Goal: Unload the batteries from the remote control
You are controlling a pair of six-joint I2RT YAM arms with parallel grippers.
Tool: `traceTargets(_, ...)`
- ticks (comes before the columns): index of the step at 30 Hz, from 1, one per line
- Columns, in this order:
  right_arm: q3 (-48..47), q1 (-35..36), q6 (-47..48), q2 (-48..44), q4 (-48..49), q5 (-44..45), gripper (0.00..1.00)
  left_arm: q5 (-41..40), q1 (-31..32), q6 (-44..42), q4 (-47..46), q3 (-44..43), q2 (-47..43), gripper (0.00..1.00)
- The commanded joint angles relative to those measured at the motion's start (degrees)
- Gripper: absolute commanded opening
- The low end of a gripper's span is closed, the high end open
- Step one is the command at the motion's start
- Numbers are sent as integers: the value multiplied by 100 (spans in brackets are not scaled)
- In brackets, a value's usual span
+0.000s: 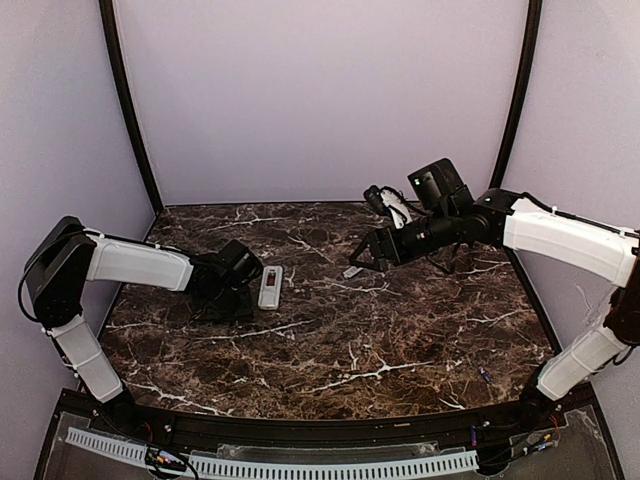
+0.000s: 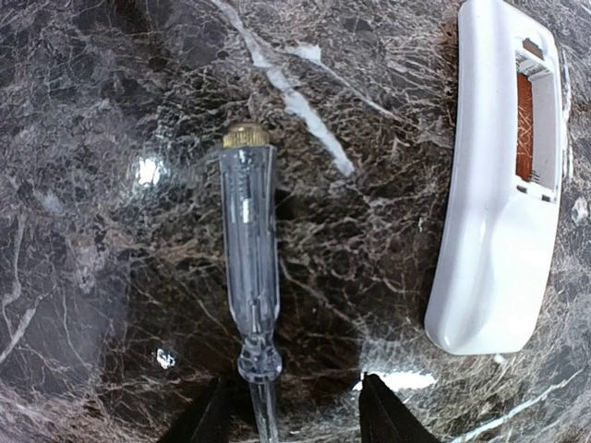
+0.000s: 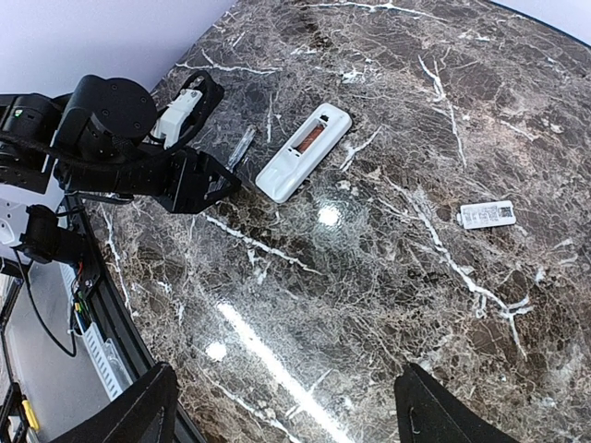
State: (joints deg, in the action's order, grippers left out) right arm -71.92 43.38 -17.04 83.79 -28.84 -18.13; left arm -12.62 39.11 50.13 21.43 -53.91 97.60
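Remote control (image 2: 494, 240) lies back-up on the bench (image 2: 92, 138), a reddish battery (image 2: 524, 125) in its open recess. Left end effector (image 2: 295, 420) released, straddling a clear screwdriver (image 2: 249, 240). Right end effector (image 3: 286, 415) released, empty.

bench (image 1: 380, 340): dark marble-look top, white veins | remote control (image 2: 494, 231): flat, back up, recess uncovered, left of middle | clear-handled screwdriver (image 2: 249, 249): flat, near remote, roughly parallel, apart | pale cover piece (image 3: 488, 214): flat, well apart from both
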Motion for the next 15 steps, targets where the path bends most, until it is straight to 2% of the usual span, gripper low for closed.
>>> traceTargets(1, 55, -31, -28, -69, 151, -8, 81, -30, -9, -51, 233, 82, -134, 49)
traceTargets(6, 60, -31, -20, -91, 151, 17, 81, -187, -9, -254, 323, 34, -390, 53)
traceTargets(11, 25, -31, -10, -109, 168, 16, 81, -584, -10, -499, 452, 23, -789, 72)
traceTargets(15, 3, -32, -46, -121, 203, 51, 83, -1014, -12, -690, 587, 25, -1111, 83)
